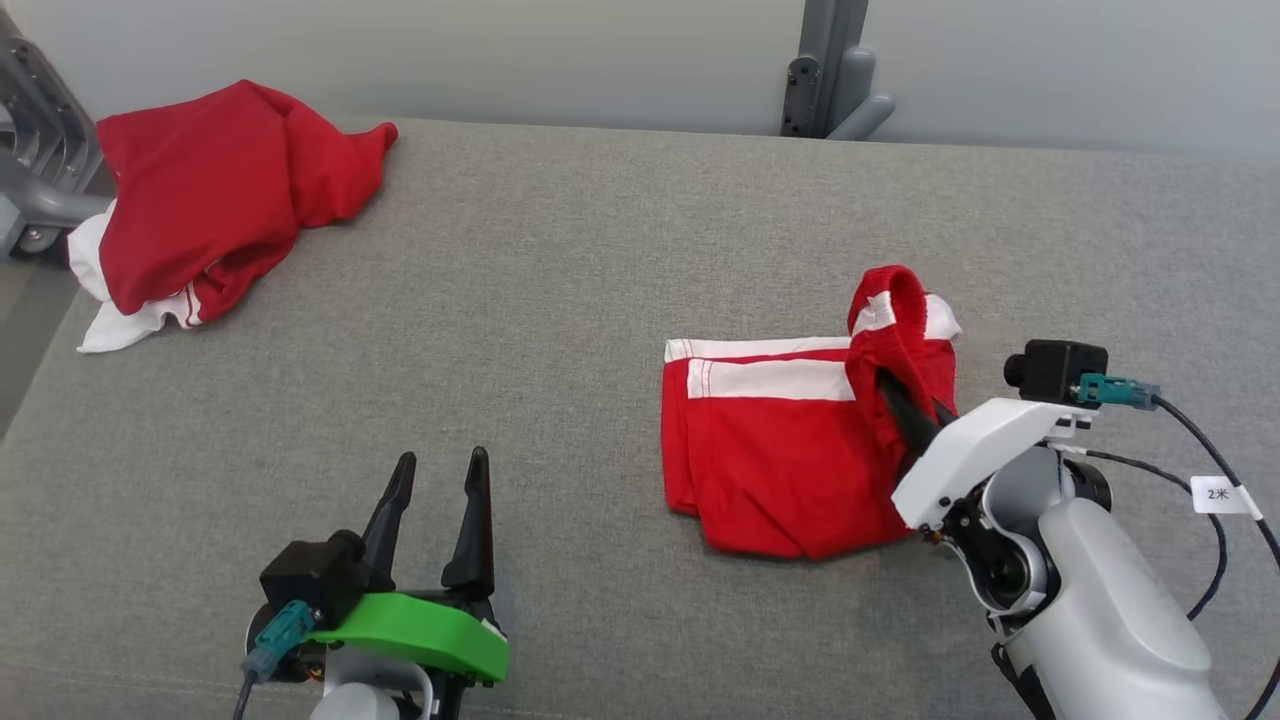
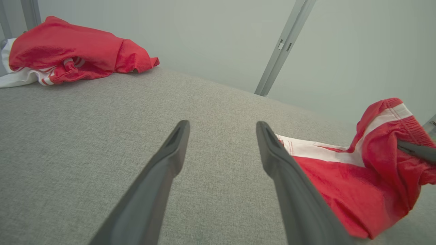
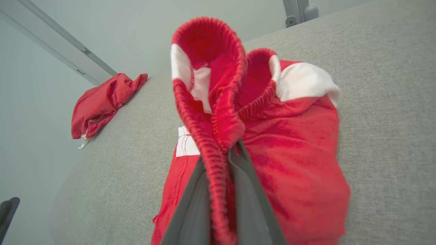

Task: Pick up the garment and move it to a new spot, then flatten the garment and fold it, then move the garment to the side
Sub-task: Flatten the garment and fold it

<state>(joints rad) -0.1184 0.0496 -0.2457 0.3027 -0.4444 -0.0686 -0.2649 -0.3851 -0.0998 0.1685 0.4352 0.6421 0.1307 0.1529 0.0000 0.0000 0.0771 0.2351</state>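
The garment [image 1: 780,450] is a pair of red shorts with white stripes, lying partly folded on the grey fabric surface [image 1: 560,300] at the right of the head view. Its elastic waistband is lifted into a hump at the garment's right end. My right gripper [image 1: 890,385] is shut on that waistband, and in the right wrist view the ribbed band [image 3: 218,143] is pinched at the right gripper [image 3: 231,147]. My left gripper [image 1: 442,458] stands open over bare fabric, left of the garment [image 2: 340,183]. Nothing lies between the left gripper [image 2: 223,124] fingers.
A second red and white garment [image 1: 220,190] lies crumpled at the back left corner, beside a grey metal frame [image 1: 40,150]. A grey post [image 1: 830,70] rises behind the surface's far edge. Bare fabric stretches between the two garments.
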